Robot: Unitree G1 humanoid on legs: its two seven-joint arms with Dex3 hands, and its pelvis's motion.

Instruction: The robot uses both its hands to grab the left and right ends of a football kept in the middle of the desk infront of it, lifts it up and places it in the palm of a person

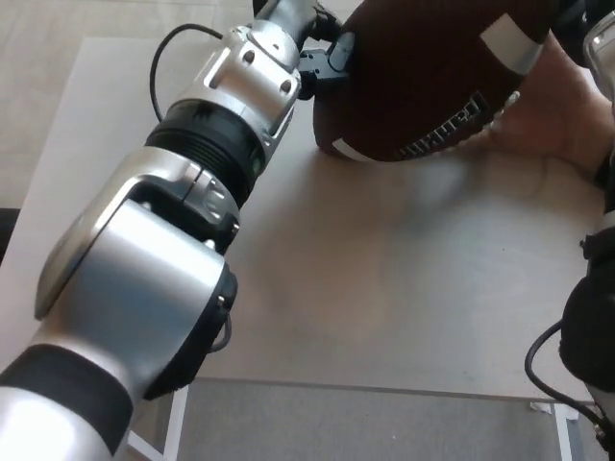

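Observation:
The brown football (423, 82) with white stripes and white lettering is tilted at the top of the head view, right end higher. My left hand (325, 56) presses its black fingers against the ball's left end, holding it. A person's open palm (562, 130) lies on the desk under the ball's right half, its fingers hidden by the ball. Only a sliver of my right hand (598, 38) shows at the top right edge, by the ball's right end. Whether the ball touches the palm is unclear.
The pale desk (404, 279) stretches below the ball, its front edge near the bottom of the picture. My left arm (192, 211) fills the left side. Part of my right arm (588, 331) with black cables stands at the right edge.

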